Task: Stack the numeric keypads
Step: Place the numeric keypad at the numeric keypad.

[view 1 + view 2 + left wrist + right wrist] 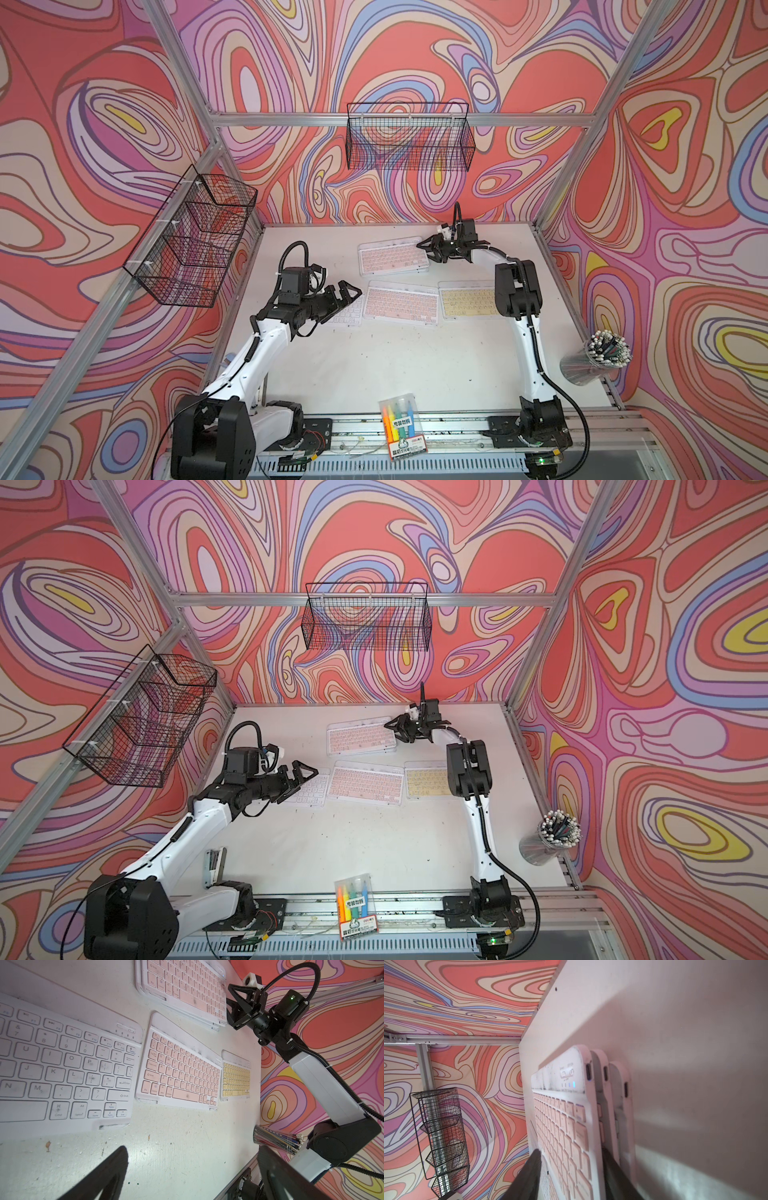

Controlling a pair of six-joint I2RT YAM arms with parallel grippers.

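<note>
The pile is half built. Right at the right gripper's [428, 249] fingertips lies a stack of keyboards [392, 257]. The right wrist view shows three layers there: a pink-keyed one on top, another with pink keys peeping out under it, and a lowest one whose colour is hidden. The layers are staggered at that end rather than flush. The right gripper's jaws stand partly apart, astride the end of the top keyboard, with one of its fingers [527, 1178] over the keys and the other down beside the edge. It does not look clamped on anything, though whether a pad touches the frame cannot be told. Three more keyboards lie single and flat on the table [374, 374] in a row between the two arms. A white keyboard [347, 316] sits directly under the left gripper [347, 297]. A pink keyboard [401, 303] lies just beyond that gripper's fingertips, close beside the white one. A yellow keyboard [467, 303] lies next along the row, nearer the arms' bases than the right gripper and partly under that arm's elbow. The left gripper is spread wide and carries nothing, hovering above the white keyboard without touching it. So three seem done and three are left, and the white one looks the likeliest next pick. The stack may also want squaring up.
</note>
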